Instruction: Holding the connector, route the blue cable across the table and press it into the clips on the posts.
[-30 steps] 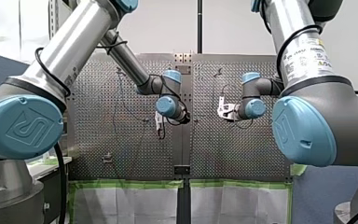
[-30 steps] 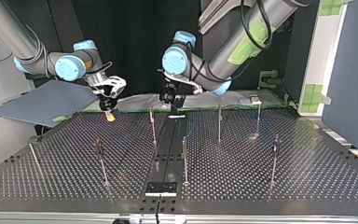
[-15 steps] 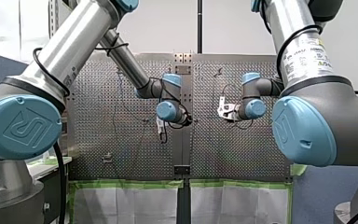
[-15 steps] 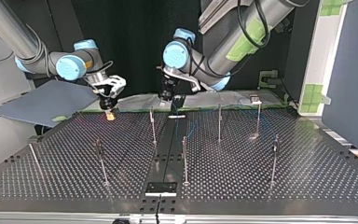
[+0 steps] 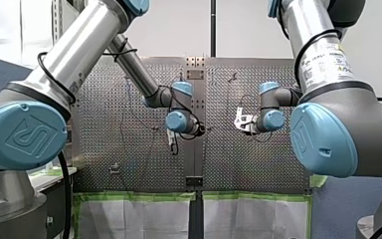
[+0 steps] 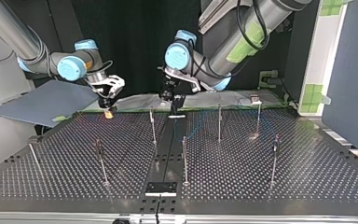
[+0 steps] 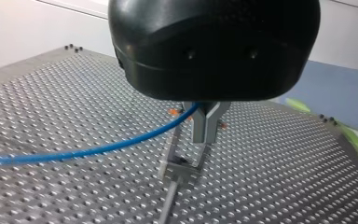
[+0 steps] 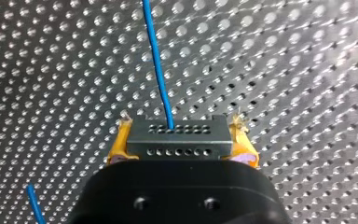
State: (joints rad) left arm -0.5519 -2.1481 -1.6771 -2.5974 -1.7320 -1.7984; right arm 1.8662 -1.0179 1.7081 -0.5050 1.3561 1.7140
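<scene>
In the left wrist view my left gripper [image 7: 203, 138] has its metal fingers shut on the blue cable [image 7: 98, 149], which trails off to one side over the perforated table. A post with a clip [image 7: 182, 166] stands right under the fingertips. In the right wrist view my right gripper [image 8: 182, 136] holds the grey connector [image 8: 177, 143] between its yellow pads [image 8: 119, 142], and the blue cable [image 8: 157, 60] leaves the connector straight ahead. In the top view my left gripper [image 6: 168, 97] hangs near the table's far edge at the middle, and my right gripper [image 6: 108, 110] is to its left.
Several thin posts rise from the table in the top view, among them a post [image 6: 153, 126] near my left gripper, another [image 6: 184, 158] at the middle and one [image 6: 219, 122] further right. A black plate [image 6: 161, 188] lies at the near edge.
My left wrist has shifted slightly left and down in the front view, still gripping the cable. My right gripper has barely moved.
</scene>
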